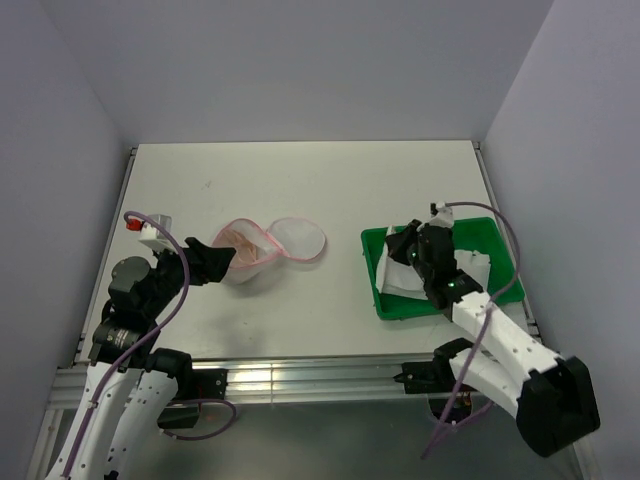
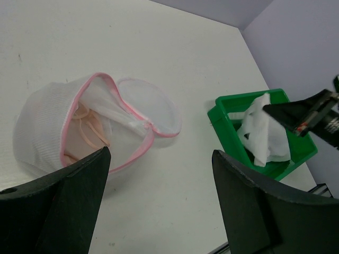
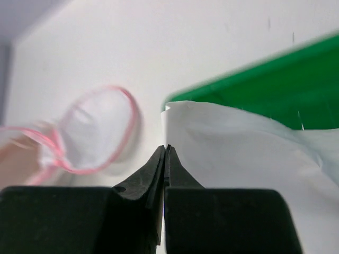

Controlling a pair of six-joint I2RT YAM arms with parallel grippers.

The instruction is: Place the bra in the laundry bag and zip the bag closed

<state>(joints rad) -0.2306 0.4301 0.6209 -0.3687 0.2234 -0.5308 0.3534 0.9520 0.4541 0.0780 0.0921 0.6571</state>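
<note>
The laundry bag [image 1: 270, 250] lies open at mid-table, its two pink-rimmed mesh halves side by side. The peach bra [image 1: 240, 245] sits inside the left half, and its straps show in the left wrist view [image 2: 85, 132]. The right half [image 2: 148, 106] lies flat and empty. My left gripper [image 1: 216, 263] is open wide just at the bag's left side, and the left wrist view [image 2: 160, 153] shows nothing between its jaws. My right gripper [image 1: 398, 245] is shut with its tips [image 3: 167, 148] over the far-left corner of the green tray, holding nothing that I can see.
The green tray [image 1: 450, 306] stands right of the bag and holds crumpled white cloth [image 1: 470, 270], which also shows in the right wrist view [image 3: 238, 153]. Grey walls close in the table at the back and both sides.
</note>
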